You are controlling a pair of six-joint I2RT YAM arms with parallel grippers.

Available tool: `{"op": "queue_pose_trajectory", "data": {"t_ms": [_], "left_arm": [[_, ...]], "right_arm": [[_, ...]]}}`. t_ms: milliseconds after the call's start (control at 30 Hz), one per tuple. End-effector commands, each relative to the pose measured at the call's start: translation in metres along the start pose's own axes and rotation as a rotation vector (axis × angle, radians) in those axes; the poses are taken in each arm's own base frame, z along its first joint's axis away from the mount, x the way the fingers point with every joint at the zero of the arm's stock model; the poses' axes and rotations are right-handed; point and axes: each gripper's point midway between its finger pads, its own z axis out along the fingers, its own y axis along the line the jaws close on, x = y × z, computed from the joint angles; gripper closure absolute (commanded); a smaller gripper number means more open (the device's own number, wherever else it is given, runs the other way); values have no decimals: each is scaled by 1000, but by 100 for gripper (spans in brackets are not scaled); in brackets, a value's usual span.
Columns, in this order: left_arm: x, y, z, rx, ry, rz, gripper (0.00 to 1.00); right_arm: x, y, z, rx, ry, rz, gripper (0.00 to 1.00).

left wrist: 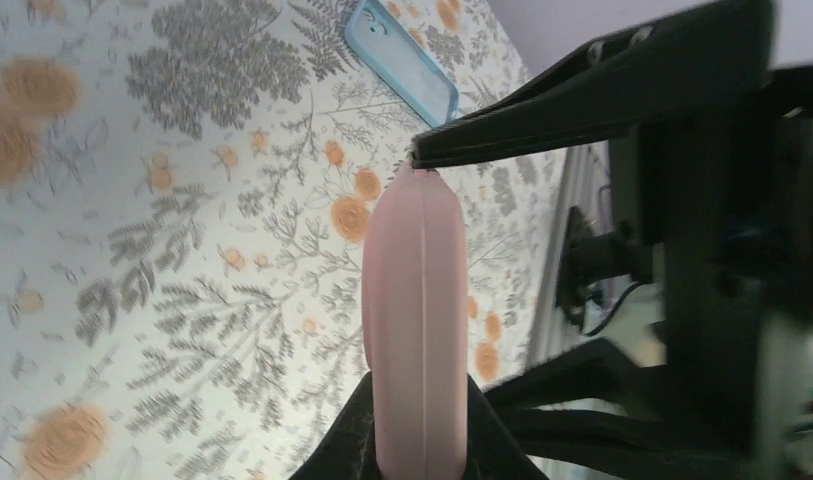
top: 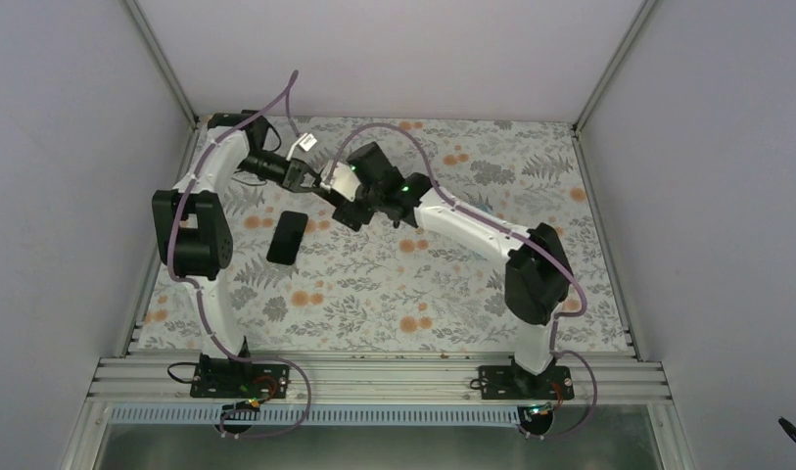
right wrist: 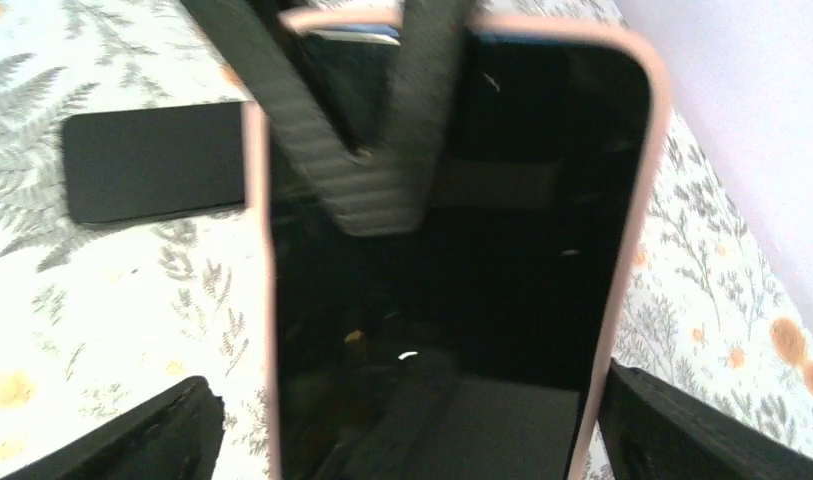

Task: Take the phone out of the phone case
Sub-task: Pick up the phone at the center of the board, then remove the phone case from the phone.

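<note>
A pink phone case [left wrist: 419,300] hangs in the air above the table, edge-on in the left wrist view. My left gripper [left wrist: 420,400] is shut on its end, one finger on each face. A glossy black phone screen [right wrist: 462,250] fills the case [right wrist: 259,300] in the right wrist view. My right gripper [right wrist: 412,425] straddles the case's other end, open. Its left finger [right wrist: 132,440] stands clear of the pink rim and its right finger [right wrist: 702,430] is close against it. From above, the two grippers [top: 305,178] [top: 343,199] meet at the table's back left.
A bare black phone [top: 288,237] [right wrist: 152,160] lies flat on the flowered tablecloth just below the grippers. A light blue phone case [left wrist: 402,55] lies on the cloth beyond them. Grey walls close in the table at the back and sides.
</note>
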Motion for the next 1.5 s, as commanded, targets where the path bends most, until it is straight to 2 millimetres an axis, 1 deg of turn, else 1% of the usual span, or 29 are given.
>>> {"op": "queue_pose_trajectory", "data": {"t_ms": [0,33,67,133,200,233,300,367,467,567,600,700,800,900,933,1000,1067,1133,1233,1333,1367,1433,1467], "left_arm": [[-30,-51,-6,-41,-26,342,98],[-34,-62,-6,-62,-19,417,98],[-34,-73,-5,-80,-4,497,98],[-27,-99,0,-95,29,680,98],[-17,-134,-1,-40,-3,866,98],[-16,-146,-2,-21,-34,922,98],[-17,-168,-3,24,-80,993,98],[-16,-181,-1,77,-89,1021,98],[-16,-184,12,98,-56,1013,98],[-11,-186,27,108,-6,1014,98],[-10,-186,30,111,2,1010,98],[-6,-193,36,132,15,1015,98],[5,-207,42,150,37,1037,98],[19,-233,42,160,53,1087,98],[23,-242,40,159,52,1106,98],[31,-257,32,151,41,1142,98],[39,-267,23,126,34,1173,98],[46,-272,17,109,33,1185,98],[58,-280,14,123,27,1183,98],[67,-286,15,164,24,1166,98],[68,-285,17,173,28,1159,98],[70,-280,22,170,49,1148,98],[70,-276,23,159,59,1149,98]], "right_arm": [[-39,7,-73,-199,-147,-55,1],[-34,5,-88,-232,-150,-67,0],[-28,8,-101,-293,-160,-79,0],[-18,-2,-136,-366,-230,-68,0],[-4,-2,-167,-466,-303,-91,0],[3,-2,-177,-504,-331,-106,0],[21,-1,-188,-558,-352,-119,0],[32,0,-188,-574,-346,-112,1],[43,-1,-186,-593,-355,-95,2],[44,3,-191,-649,-386,-85,3],[45,6,-192,-675,-392,-91,4],[44,4,-188,-692,-400,-75,4],[48,0,-184,-709,-413,-66,4],[54,-7,-181,-758,-431,-58,4],[60,-9,-177,-793,-427,-36,5],[65,-23,-175,-800,-436,3,6],[75,-38,-173,-758,-442,-4,6],[85,-54,-170,-712,-427,-8,6],[96,-87,-166,-641,-418,15,6],[103,-120,-162,-577,-415,29,6],[106,-134,-161,-555,-417,49,6],[105,-163,-162,-521,-444,99,7],[106,-172,-161,-515,-452,126,8]]}}
